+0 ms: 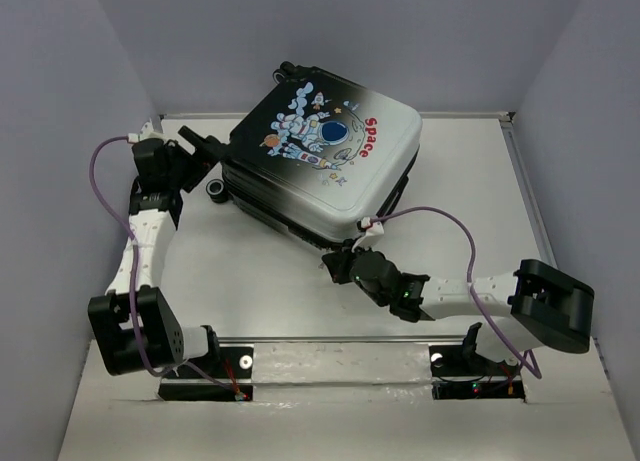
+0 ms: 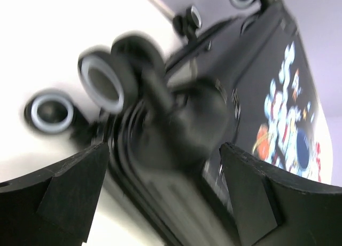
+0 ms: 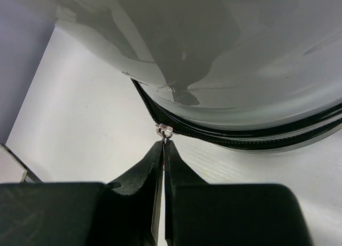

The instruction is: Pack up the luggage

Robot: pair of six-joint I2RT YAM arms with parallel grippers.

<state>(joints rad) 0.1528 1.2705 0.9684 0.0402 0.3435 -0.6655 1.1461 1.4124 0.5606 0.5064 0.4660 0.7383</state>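
— What is held by the end effectors?

— The right end effector [image 3: 163, 145] is pinched shut on a small silver zipper pull [image 3: 164, 131]. The left end effector [image 2: 163, 150] is spread wide with nothing gripped, and a wheel [image 2: 101, 80] is seen just beyond it.

— And the luggage [image 1: 325, 161]?

— It is laid askew, lid up, toward 12 o'clock on the worktop [image 1: 250, 281]. The shell is shaded black to white, with an astronaut and red "Space" printed on top.

left arm [image 1: 145, 241] extended forward, left jaws wide apart; right arm [image 1: 450, 296] angled inward, right jaws pinched tight
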